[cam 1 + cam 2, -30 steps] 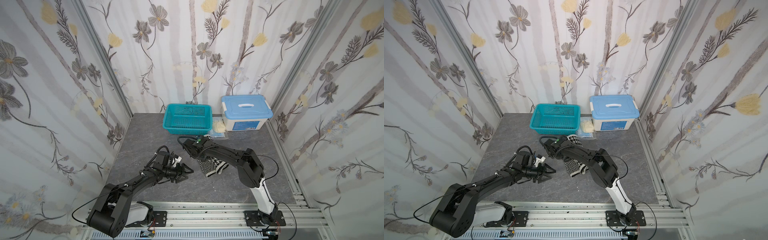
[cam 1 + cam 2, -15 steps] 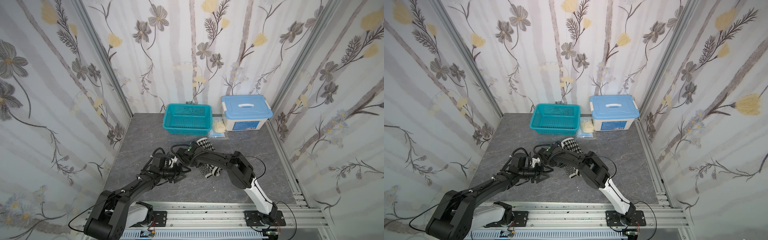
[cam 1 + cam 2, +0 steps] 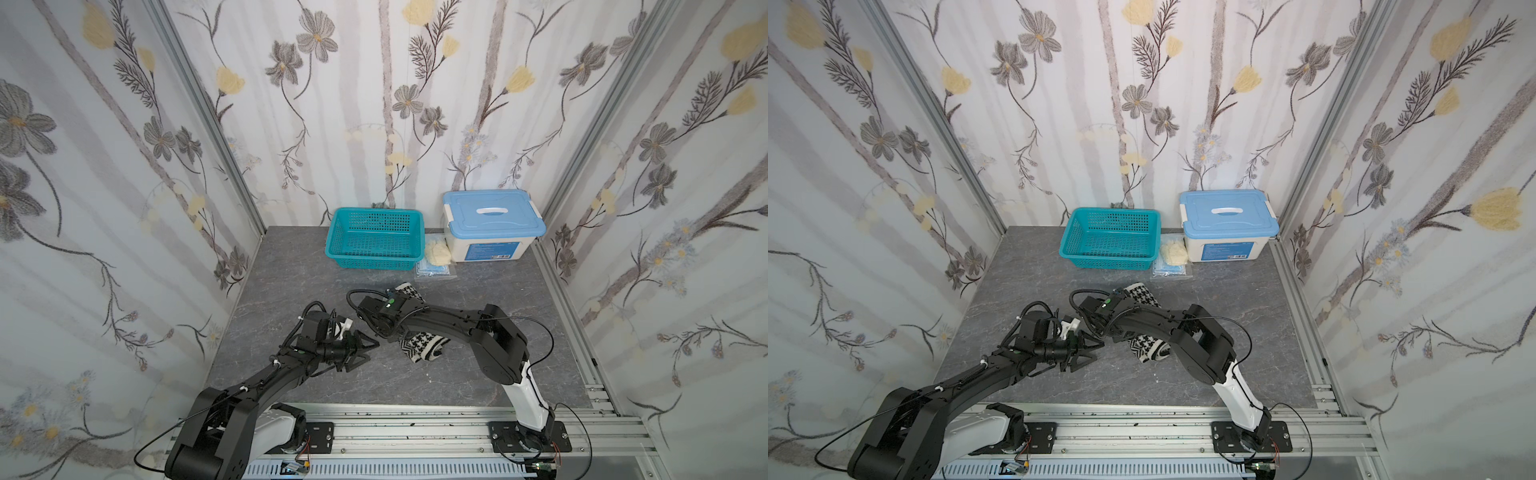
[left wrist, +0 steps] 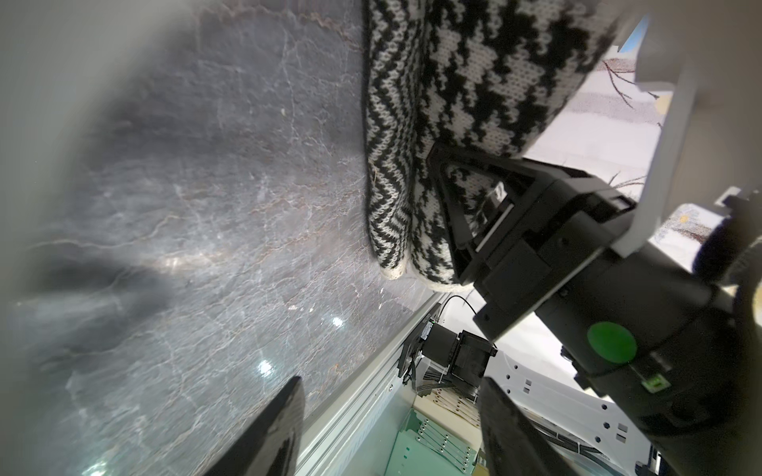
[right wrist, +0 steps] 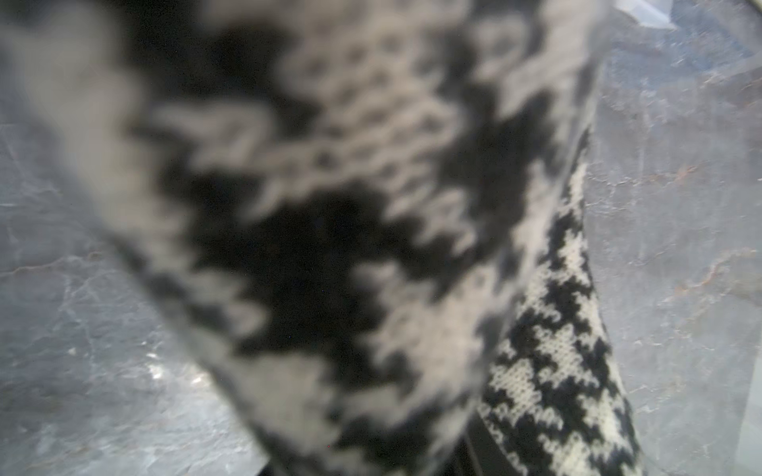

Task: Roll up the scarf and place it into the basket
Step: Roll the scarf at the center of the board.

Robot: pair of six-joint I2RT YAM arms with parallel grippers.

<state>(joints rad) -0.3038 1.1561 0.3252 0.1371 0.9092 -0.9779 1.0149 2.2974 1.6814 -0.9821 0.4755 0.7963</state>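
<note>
Left pincer (image 3: 365, 352), jaws spread wide and holding nothing, hangs low over the middle of the grey marbled tabletop (image 3: 291, 291). Its tips point toward the scarf (image 3: 420, 348) and stop just short of it. The left wrist view shows its two dark fingers (image 4: 276, 432) well apart, with the table's edge and metal rail between them.

The right pincer (image 3: 390, 333) comes in from the right-hand side, its arm stretched across the scarf. One triangular black finger (image 4: 453, 222) lies against the houndstooth face of the cloth. The other finger is hidden, but this pincer grips the scarf. Blurred houndstooth knit fills most of the right wrist view.

The scarf lies near the centre of the tabletop, somewhat closer to the near edge than the far one. It is doubled into a thick, loose bundle, with houndstooth outermost, a herringbone zigzag fold beside it and cream edging at the end. In both top views part of the bundle shows on the near side of the right arm and part on the far side.

The teal basket (image 3: 374, 262) stands at the far edge, well apart from the scarf. To its right along that edge sit a pale yellow cloth lump (image 3: 436, 251) and a blue packet (image 3: 434, 271). A white storage box (image 3: 492, 249) with a light blue lid sits toward the far right corner.
</note>
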